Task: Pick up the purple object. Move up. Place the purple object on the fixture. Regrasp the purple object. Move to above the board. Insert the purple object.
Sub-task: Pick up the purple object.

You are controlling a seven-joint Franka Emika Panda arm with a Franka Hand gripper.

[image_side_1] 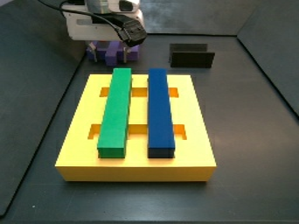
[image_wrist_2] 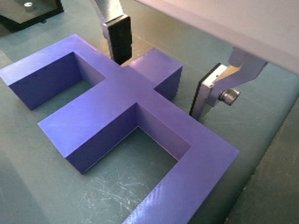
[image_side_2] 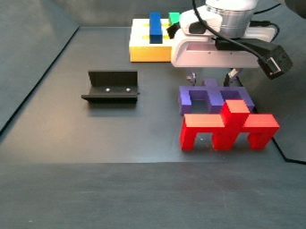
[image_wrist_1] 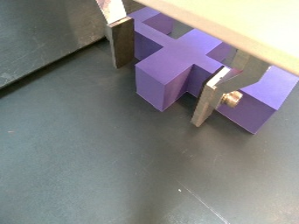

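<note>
**Jaws straddling the central stub of the purple object before pickup**

We show the gripper (image_wrist_2: 163, 66) lowered over the purple object (image_wrist_2: 111, 109), which lies flat on the dark surface (image_wrist_1: 82, 166). In both wrist views the two silver fingers (image_wrist_1: 118, 42) stand on either side of the raised central stub, one plate to each flank, with a visible gap between pad and purple wall on at least one side. We therefore read the jaws as open and not yet gripping. The stub is a free-standing part of the piece that fits between the plates, which we judge to be the reason for this alignment.

In a side view the purple object (image_side_2: 206, 97) sits just behind the red pronged piece (image_side_2: 230, 131), apparently touching it or nearly so; whether they truly touch we cannot tell. The fixture (image_side_2: 110, 87) stands well apart, with its open side facing the pieces, ready to receive the purple object for the regrasp. The board (image_side_1: 138, 131), carrying the green bar (image_side_1: 114, 109) and the blue bar (image_side_1: 160, 112), lies farther off, beyond the gripper (image_side_2: 221, 79).

We judge the task to be at its first step, with closing and lifting to come.
</note>
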